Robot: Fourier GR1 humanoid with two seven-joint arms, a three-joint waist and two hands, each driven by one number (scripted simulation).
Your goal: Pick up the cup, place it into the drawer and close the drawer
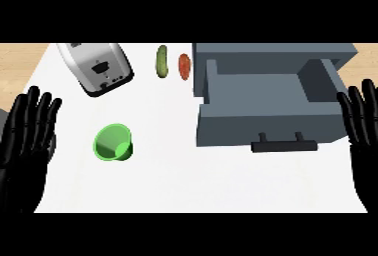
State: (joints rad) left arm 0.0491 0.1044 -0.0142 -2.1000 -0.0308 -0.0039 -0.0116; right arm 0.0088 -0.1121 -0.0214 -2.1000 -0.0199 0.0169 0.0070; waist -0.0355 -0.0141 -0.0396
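— Where's the cup (pixel 113 143)?
— I see it standing upright near the counter's (pixel 221 180) left edge; drawer (pixel 258 131) open by the right edge. My left hand (pixel 26 145) and right hand (pixel 364 120) rest spread, fingers straight

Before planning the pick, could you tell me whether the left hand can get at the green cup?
Probably yes: the left hand rests open at the left edge, and only bare counter lies between it and the green cup; the toaster sits farther back, off that path.
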